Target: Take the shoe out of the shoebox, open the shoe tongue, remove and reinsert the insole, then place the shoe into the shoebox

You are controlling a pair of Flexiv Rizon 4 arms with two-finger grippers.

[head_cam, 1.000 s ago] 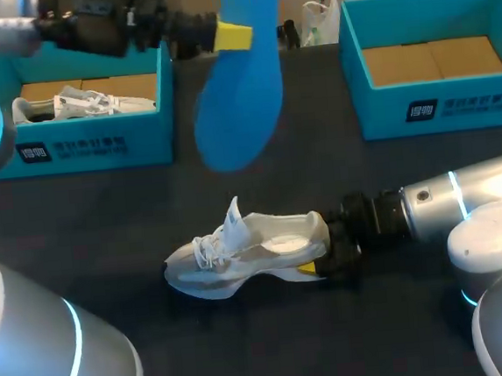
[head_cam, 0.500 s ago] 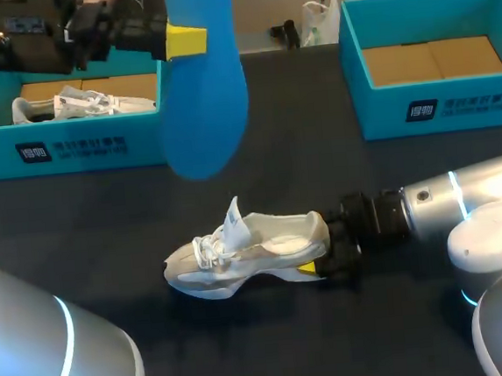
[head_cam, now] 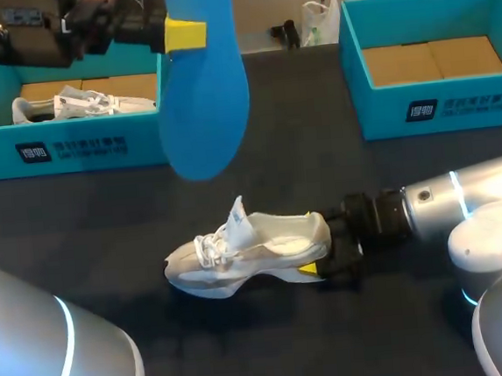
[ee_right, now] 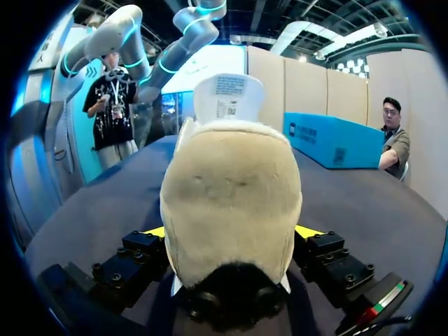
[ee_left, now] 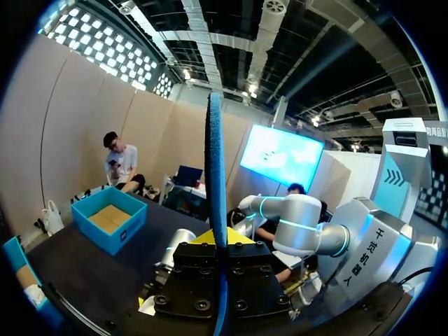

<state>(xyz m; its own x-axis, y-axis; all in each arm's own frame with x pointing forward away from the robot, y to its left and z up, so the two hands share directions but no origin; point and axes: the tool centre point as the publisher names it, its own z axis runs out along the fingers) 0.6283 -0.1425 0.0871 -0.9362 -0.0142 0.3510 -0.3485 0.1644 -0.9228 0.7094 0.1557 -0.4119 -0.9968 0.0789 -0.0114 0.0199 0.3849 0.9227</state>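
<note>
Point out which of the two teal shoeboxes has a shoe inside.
The left teal shoebox: a white sneaker lies inside it. The right teal shoebox shows only its bare brown cardboard floor.

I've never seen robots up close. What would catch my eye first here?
Most likely the big blue insole, held in the air above the dark table by the left hand, just beside the left shoebox. Below it a white shoe sits mid-table with its tongue standing up, its heel gripped by the right hand.
</note>
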